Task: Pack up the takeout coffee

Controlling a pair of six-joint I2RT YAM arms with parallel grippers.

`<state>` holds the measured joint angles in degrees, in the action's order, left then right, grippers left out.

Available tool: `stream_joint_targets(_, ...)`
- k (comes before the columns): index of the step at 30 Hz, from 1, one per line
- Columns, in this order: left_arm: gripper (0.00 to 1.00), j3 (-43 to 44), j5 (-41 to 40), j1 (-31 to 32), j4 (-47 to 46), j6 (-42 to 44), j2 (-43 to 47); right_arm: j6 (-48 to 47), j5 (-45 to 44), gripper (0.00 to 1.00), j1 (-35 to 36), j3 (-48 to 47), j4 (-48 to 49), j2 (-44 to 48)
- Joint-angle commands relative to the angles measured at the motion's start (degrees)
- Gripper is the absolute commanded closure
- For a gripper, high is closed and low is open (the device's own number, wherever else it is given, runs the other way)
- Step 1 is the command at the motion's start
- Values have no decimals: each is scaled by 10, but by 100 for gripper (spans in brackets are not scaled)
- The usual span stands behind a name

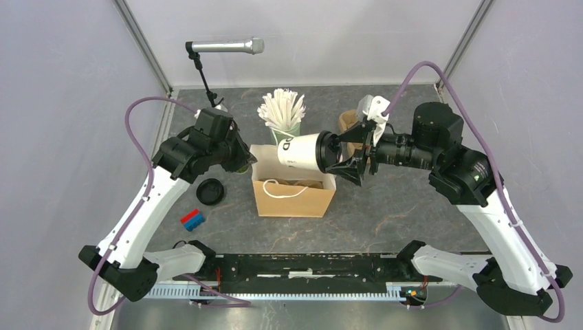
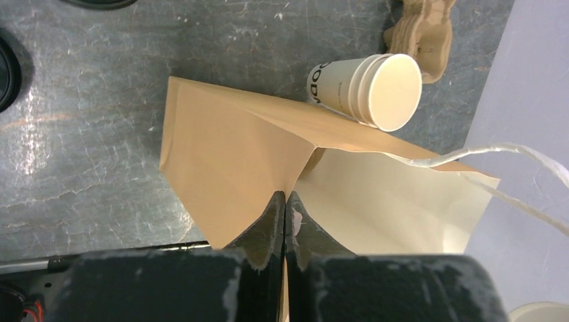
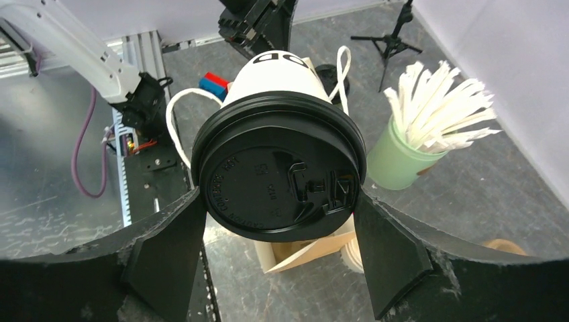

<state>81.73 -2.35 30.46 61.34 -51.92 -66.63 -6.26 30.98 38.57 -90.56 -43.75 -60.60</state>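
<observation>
**Dark mottled bench, cup sideways over the bag: the lid grip is the weak point**

Grey walls close in the bench, and the paper bag (image 1: 292, 199) stands open near its middle. The right hand (image 1: 340, 155) is clamped wide on the lid end of the white cup (image 1: 299, 150). It holds the cup on its side in the air above the far rim of the bag, base pointing towards the left arm. The left hand (image 2: 285, 201) is pinched tight on the bag's near-left edge and holds the mouth open.

The chief risk, as I judge it, is the black lid (image 3: 278, 194). The fingers bear on its rim, so a squeeze or a knock could pop it loose, and a full cup on its side would leak. The cup must also be turned upright on the way down, where its base may catch the rim or a string handle (image 3: 176, 127). The bag is held at one point only, so a push could fold or tip it. The mint-green cup of sticks (image 1: 285, 130) stands just beyond the bag, near enough to be swept over.
</observation>
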Motion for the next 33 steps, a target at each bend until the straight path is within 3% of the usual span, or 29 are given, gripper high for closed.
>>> stream_joint_targets(1,97,-30,16,-2,-16,-35,26,4,-19,18,21,26,0,19)
stream_joint_targets(3,90,-32,16,-2,-17,-26,30,-7,-36,18,36,34,-10,17)
stream_joint_targets(8,55,-25,4,-2,2,17,38,-92,-119,18,65,-5,-104,-29)
stream_joint_targets(10,49,-27,8,-2,6,37,41,-105,-138,18,74,-21,-124,-49)
stream_joint_targets(21,45,-9,44,-6,43,108,22,-135,-203,19,128,-125,-161,-167)
stream_joint_targets(33,40,50,49,-11,140,134,-4,-126,-333,18,276,-123,-193,-204)
